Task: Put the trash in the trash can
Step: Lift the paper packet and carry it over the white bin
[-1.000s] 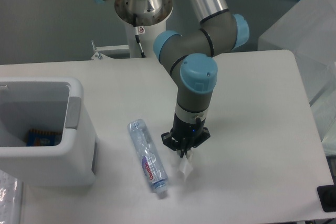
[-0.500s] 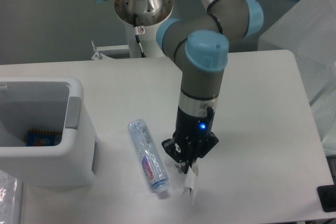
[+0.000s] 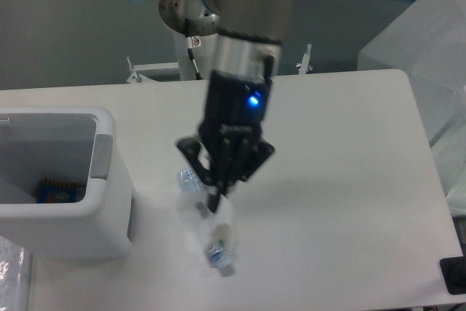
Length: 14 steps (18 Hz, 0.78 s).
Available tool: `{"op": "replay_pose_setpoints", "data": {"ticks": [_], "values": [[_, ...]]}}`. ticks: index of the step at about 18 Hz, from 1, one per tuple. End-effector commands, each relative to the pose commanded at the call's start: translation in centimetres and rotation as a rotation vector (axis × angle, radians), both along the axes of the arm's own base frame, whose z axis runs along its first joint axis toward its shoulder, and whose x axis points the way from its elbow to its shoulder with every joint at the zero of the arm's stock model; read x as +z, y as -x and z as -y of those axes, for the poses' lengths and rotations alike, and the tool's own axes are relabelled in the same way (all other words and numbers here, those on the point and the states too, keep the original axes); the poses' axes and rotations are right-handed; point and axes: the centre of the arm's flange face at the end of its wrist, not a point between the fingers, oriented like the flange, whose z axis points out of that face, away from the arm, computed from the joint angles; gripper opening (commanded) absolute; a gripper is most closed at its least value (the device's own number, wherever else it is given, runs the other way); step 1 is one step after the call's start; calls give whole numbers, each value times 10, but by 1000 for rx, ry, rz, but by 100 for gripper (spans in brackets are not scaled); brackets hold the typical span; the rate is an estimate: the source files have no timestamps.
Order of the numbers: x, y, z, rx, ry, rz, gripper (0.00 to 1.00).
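My gripper (image 3: 215,196) hangs above the table, shut on the crumpled white wrapper (image 3: 220,216), which dangles blurred below the fingertips. The clear plastic bottle (image 3: 219,248) with its red-and-blue label lies on the table right under the wrapper. The gripper and wrapper hide most of it, leaving only its two ends showing. The white trash can (image 3: 109,180) stands at the left edge, to the left of the gripper, and its grey rim panel faces the bottle.
A blue-and-orange packet (image 3: 58,189) lies inside the can. A translucent box (image 3: 419,41) stands at the back right. A black object (image 3: 453,275) sits at the table's front right corner. Crinkled clear plastic (image 3: 11,271) shows at the lower left.
The gripper has risen off the table with the wrapper and moved left, from right of the bottle to above it. The bottle has not moved.
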Motion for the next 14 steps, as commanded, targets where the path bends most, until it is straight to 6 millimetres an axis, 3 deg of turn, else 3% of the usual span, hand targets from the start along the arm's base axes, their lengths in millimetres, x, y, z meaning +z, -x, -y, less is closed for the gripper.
{"op": "replay_pose_setpoints", "data": {"ticks": [2, 9, 14], "values": [[2, -27, -5, -69, 2, -35, 0], [-24, -131, -5, -366, 55, -174, 0], [-27, -172, -5, -429, 59, -169, 0]]}}
